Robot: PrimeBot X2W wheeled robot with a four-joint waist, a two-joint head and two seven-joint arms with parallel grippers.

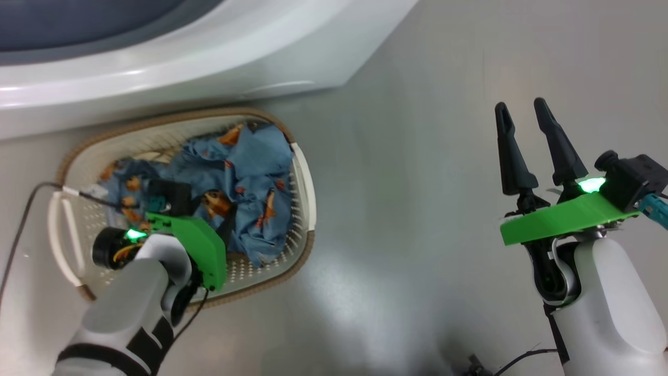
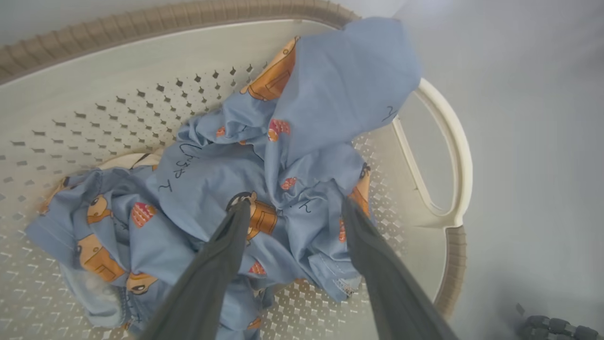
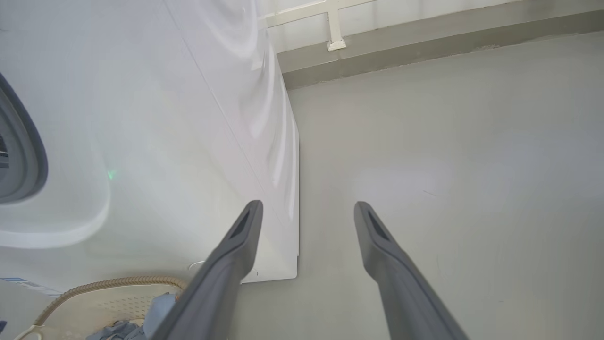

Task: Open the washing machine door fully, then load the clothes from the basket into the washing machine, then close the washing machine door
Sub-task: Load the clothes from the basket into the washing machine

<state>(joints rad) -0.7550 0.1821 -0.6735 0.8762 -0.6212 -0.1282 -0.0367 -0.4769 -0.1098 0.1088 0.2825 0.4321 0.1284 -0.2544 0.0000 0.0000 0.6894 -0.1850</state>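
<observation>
My left gripper (image 2: pixel 295 205) is above the basket (image 1: pixel 156 117), fingers spread, tips still above the clothes (image 2: pixel 226 179), a crumpled light-blue heap with orange figures; nothing lies between them. My right gripper (image 1: pixel 521 107) hangs well to the basket's right, fingers apart, holding nothing. The washing machine (image 1: pixel 209 52) stands just behind the basket. Risks, as I judge them: closing too high may pinch only one fold, so the rest trails over the rim; fingertips pushed too deep could catch the perforated bottom and drag the light basket. The floor (image 1: pixel 417 209) around the basket is smooth, pale grey, slightly glossy; grey skirting (image 3: pixel 424 52) runs along the wall far beyond the basket.
</observation>
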